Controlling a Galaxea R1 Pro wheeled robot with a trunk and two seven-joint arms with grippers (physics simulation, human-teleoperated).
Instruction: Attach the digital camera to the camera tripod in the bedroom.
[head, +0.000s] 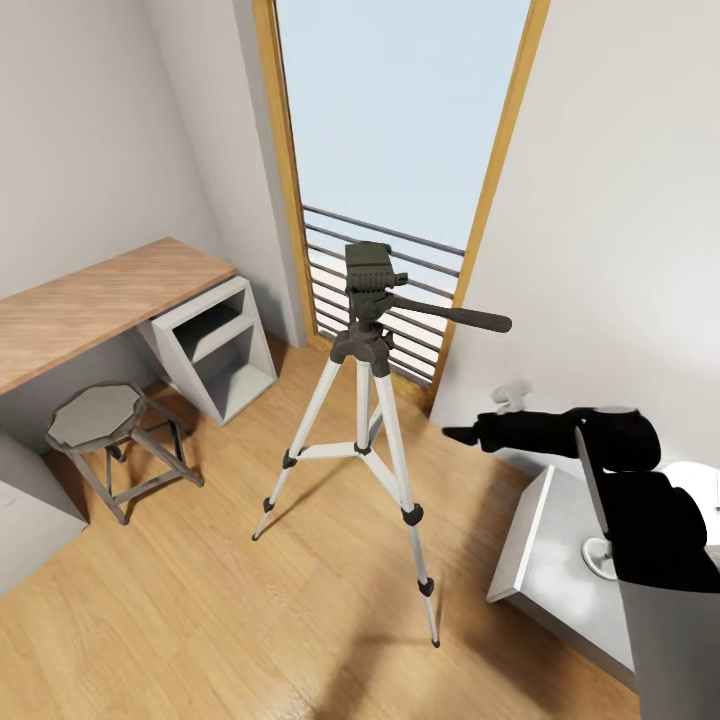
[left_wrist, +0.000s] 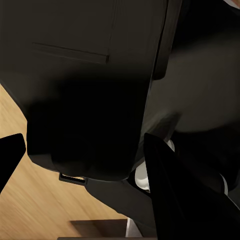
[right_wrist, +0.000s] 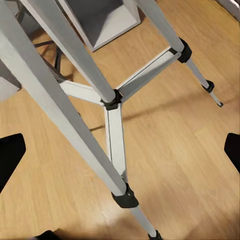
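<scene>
A: Start with the big things. What is in the bedroom?

B: Grey walls, a tall wood-framed window (head: 400, 130), light wood floor (head: 250, 620). A wood-topped table (head: 90, 300) runs along the left wall with a grey stool (head: 100, 420) in front of it. At the lower right is a grey bed (head: 560, 560).

A: And the camera tripod?

B: The camera tripod (head: 365, 400) stands mid-floor before the window, legs spread, its black head bare on top and its pan handle pointing right.

A: The digital camera?

B: I cannot find it, so I cannot say where it is.

A: The arms?

B: The right arm reaches toward the tripod from the bed side. The right pincer (right_wrist: 120, 150) looks down at the tripod's legs and braces with its fingers spread wide and nothing between them. The left pincer (left_wrist: 85, 150) is also parted and empty, facing the robot's own dark body.

A: What could go wrong?

B: My guess is that the right arm, so near the legs, could knock the tripod over. With both pincers empty, the camera has yet to be fetched.
</scene>
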